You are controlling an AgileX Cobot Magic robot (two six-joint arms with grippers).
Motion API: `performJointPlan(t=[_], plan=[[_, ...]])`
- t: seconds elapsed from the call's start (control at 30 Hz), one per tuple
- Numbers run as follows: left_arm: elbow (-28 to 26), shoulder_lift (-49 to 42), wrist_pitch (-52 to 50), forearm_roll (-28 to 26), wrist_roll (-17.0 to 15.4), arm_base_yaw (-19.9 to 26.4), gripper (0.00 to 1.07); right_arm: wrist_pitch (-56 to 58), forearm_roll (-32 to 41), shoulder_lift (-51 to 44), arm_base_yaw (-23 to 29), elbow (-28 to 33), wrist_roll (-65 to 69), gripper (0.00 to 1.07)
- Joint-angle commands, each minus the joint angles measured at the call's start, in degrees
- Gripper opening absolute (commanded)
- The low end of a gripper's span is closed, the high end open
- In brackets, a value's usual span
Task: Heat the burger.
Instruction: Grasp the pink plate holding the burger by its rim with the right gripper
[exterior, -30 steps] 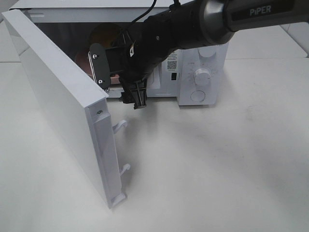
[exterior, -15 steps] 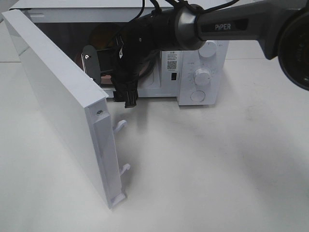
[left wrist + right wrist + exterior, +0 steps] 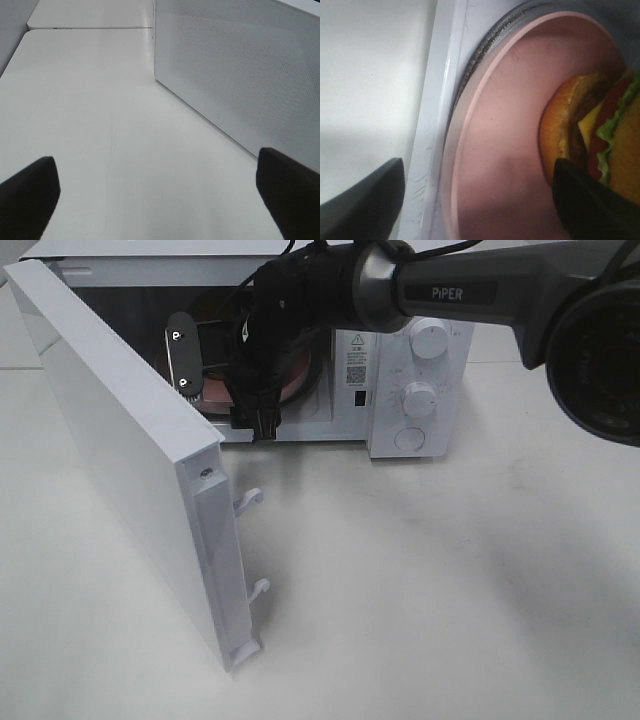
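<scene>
Microwave point(image 3: 400, 360) stands with door point(image 3: 130, 460) swung wide; inside, the burger point(image 3: 592, 132) rests on a pink plate point(image 3: 495, 165). Right gripper point(image 3: 475, 200) reaches into the cavity, jaws wide, holding nothing. Left gripper point(image 3: 160, 195) spread wide over table point(image 3: 100, 125).

It looked like a robotics lab rather than a home kitchen: a white microwave point(image 3: 300, 350) stood alone on a bare white tabletop point(image 3: 450, 580), and a dark arm marked PIPER point(image 3: 460, 290) reached across it under a high camera.
</scene>
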Motion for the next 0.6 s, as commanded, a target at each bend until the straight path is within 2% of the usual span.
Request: performJointPlan(t=[0.03, 0.33, 0.6], plan=[[0.17, -1.2, -0.4, -0.29, -0.23, 0.23, 1.0, 0.46, 0.06, 0.86, -0.17, -1.43, 0.57, 0.77], [0.17, -1.2, -0.4, -0.29, -0.23, 0.23, 1.0, -1.26, 2.23, 4.47, -0.17, -5.73, 0.57, 0.76], [0.17, -1.2, -0.4, -0.29, -0.23, 0.23, 1.0, -3.21, 12.2, 6.7, -0.17, -8.37, -3.09, 0.76]])
